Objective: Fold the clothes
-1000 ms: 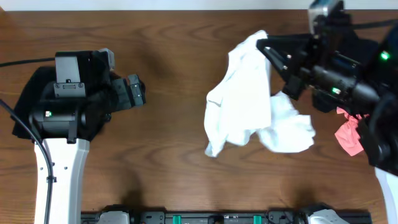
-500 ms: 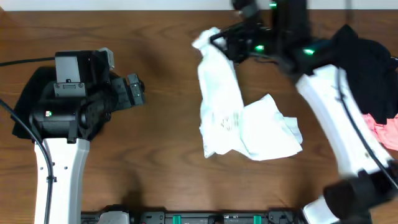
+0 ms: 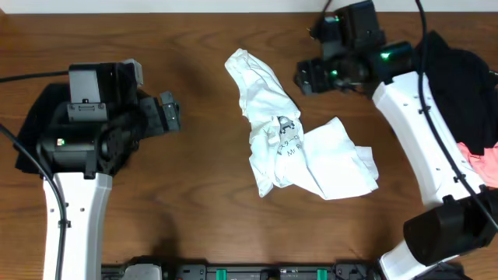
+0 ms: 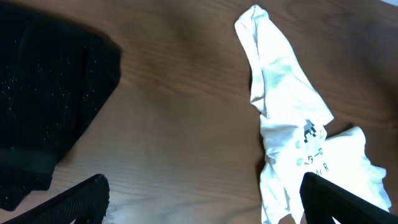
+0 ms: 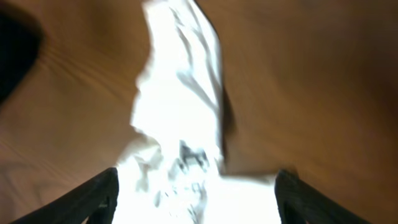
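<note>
The white T-shirt point(image 3: 289, 138) lies crumpled in the middle of the table, one twisted end stretched toward the back left, with its small print point(image 3: 286, 128) facing up. My right gripper point(image 3: 300, 78) hovers just behind and right of it, open and holding nothing. In the right wrist view the shirt point(image 5: 180, 106) lies below the gripper point(image 5: 198, 204), loose between its spread fingers. My left gripper point(image 3: 173, 113) stands open well to the left of the shirt. The left wrist view shows the shirt point(image 4: 283, 87) ahead and to the right of that gripper point(image 4: 199, 208).
A black garment point(image 3: 457, 66) and a pink one point(image 3: 484, 162) lie at the right edge beside the right arm. Another black cloth point(image 3: 35, 117) lies under the left arm, also visible as the black cloth point(image 4: 50, 93) in the left wrist view.
My right gripper opened and let go of the white shirt after swinging it leftward along the back. The shirt dropped and now lies stretched out. The left arm stayed still.
</note>
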